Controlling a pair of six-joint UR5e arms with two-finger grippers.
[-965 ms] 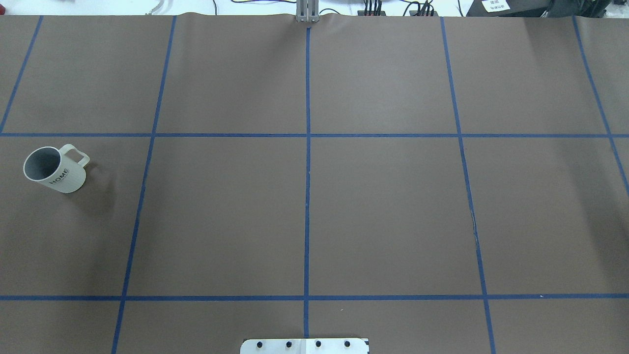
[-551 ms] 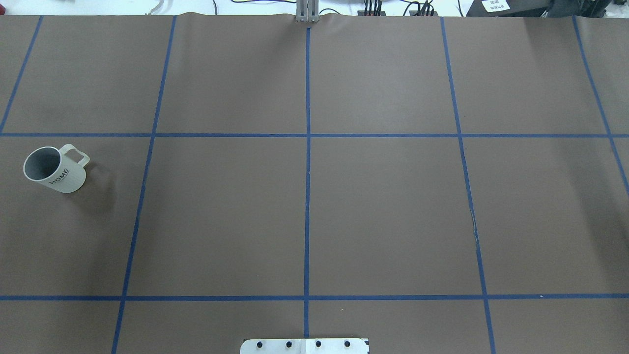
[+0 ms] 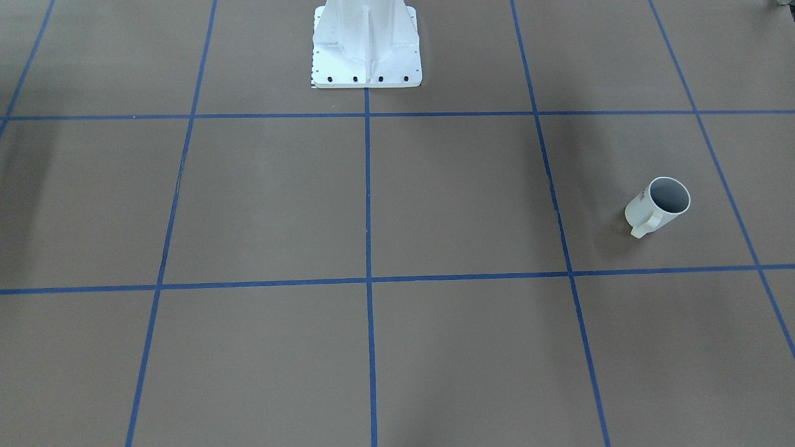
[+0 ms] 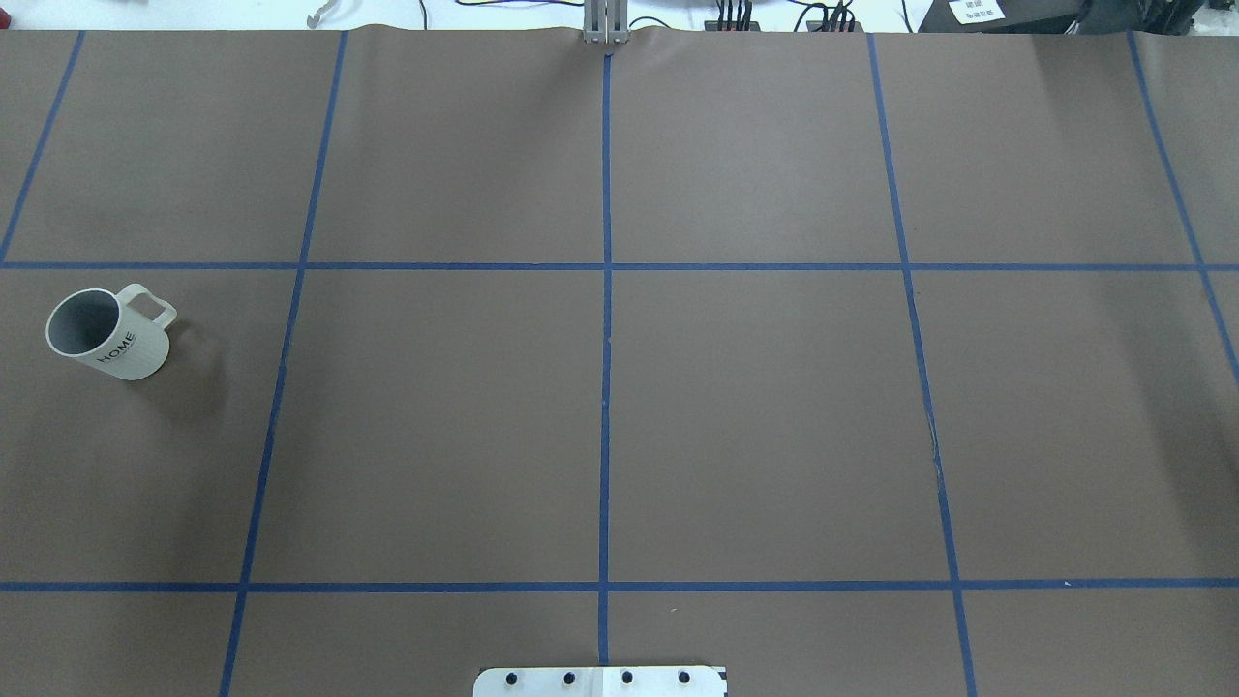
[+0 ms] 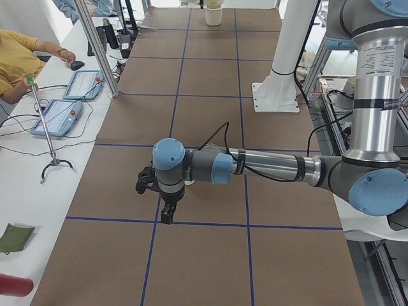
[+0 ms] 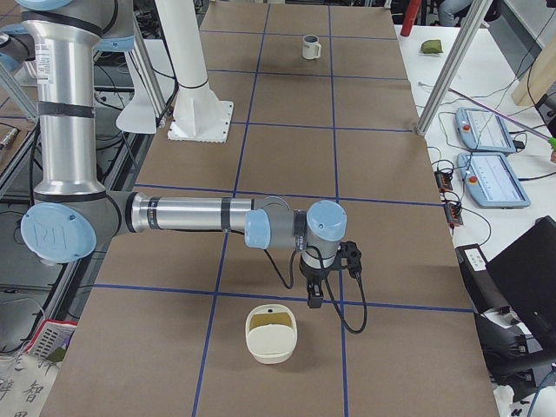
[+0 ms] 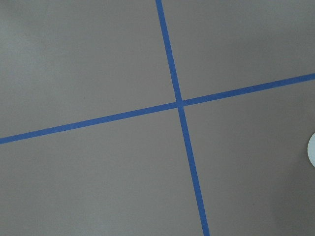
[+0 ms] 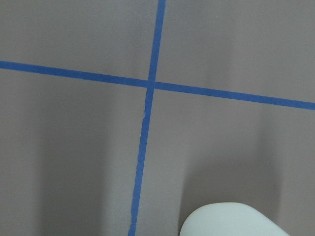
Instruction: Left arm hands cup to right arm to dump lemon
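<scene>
Well, the cup (image 4: 106,334) stands on the brown surface (image 4: 755,416); I cannot tell if the left pincer (image 5: 167,213) or right pincer (image 6: 316,297) is open.

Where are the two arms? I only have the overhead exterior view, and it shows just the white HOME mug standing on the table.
Observer: Outside your frame. The exterior left view shows the left arm stretched level over the table, left gripper pointing down.
Operator: And the right one?
Observer: The exterior right view shows the right arm stretched level too, right gripper pointing down.
Operator: Anything else out there?
Observer: A cream bowl stands on the table near the right gripper, apart from it.
</scene>
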